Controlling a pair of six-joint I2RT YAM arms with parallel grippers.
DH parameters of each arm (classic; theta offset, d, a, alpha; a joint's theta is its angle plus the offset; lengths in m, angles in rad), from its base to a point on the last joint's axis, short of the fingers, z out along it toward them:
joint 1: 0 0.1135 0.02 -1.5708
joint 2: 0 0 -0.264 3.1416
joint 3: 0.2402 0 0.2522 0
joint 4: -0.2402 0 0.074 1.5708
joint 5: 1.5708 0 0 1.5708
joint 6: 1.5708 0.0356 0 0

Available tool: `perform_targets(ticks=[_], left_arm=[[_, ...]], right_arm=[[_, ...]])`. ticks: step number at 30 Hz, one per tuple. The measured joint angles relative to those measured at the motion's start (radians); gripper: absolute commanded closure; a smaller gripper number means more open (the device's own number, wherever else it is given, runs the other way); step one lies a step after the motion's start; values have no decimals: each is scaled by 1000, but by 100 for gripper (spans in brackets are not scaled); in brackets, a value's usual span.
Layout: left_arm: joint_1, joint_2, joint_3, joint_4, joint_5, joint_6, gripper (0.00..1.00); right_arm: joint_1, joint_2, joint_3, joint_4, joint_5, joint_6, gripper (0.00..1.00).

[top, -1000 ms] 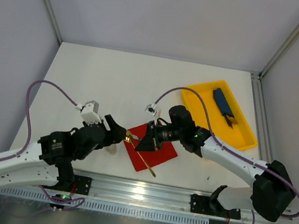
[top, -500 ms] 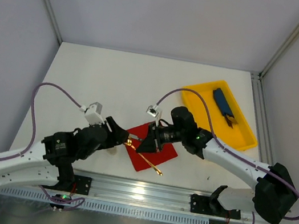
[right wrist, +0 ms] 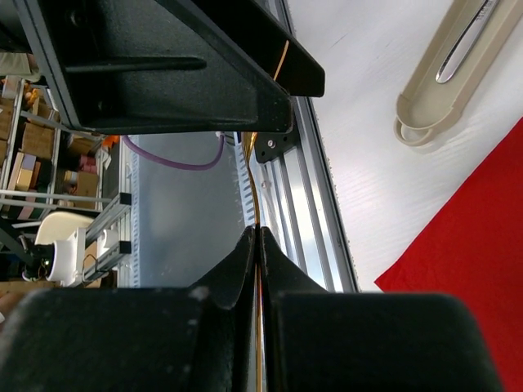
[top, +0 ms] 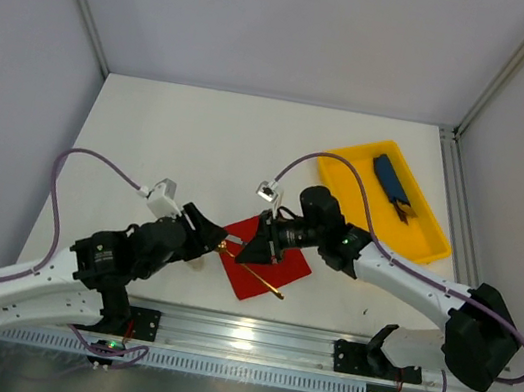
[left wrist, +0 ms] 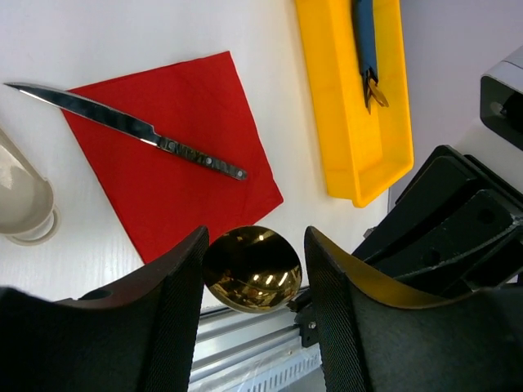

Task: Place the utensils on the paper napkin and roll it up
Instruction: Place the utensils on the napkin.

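Observation:
The red paper napkin lies flat near the table's front edge, also in the left wrist view and right wrist view. A slim knife-like metal utensil lies diagonally on it. My right gripper is shut on the thin gold spoon handle. The gold spoon bowl hangs between the spread fingers of my left gripper, against one finger, with a gap to the other. The two grippers face each other above the napkin's left corner.
A yellow tray at the right holds a dark-blue oblong item. A pale beige sleeve with a metal piece inside lies left of the napkin. The aluminium rail runs along the front edge.
My left gripper has moved in toward the right gripper and now has the spoon bowl between its fingers. The utensil on the napkin has not moved.

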Motion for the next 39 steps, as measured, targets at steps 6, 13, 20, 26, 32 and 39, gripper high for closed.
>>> perform_targets(ticks=[6, 13, 20, 26, 32, 39], left_arm=[[0, -8, 1, -32, -10, -21, 23], [0, -23, 61, -149, -89, -19, 20], [0, -143, 93, -262, -169, 11, 22], [0, -262, 97, -344, -208, 31, 22], [0, -301, 97, -389, -214, 37, 21], [0, -313, 97, -418, -214, 60, 21]], right_arm=[[0, 2, -17, 12, 28, -5, 96], [3, 2, -13, -97, 146, -83, 96], [48, 119, 107, -275, 464, -249, 97], [137, 300, 187, -307, 796, -401, 96], [218, 377, 201, -272, 1024, -511, 96], [270, 378, 204, -199, 1182, -628, 96]])
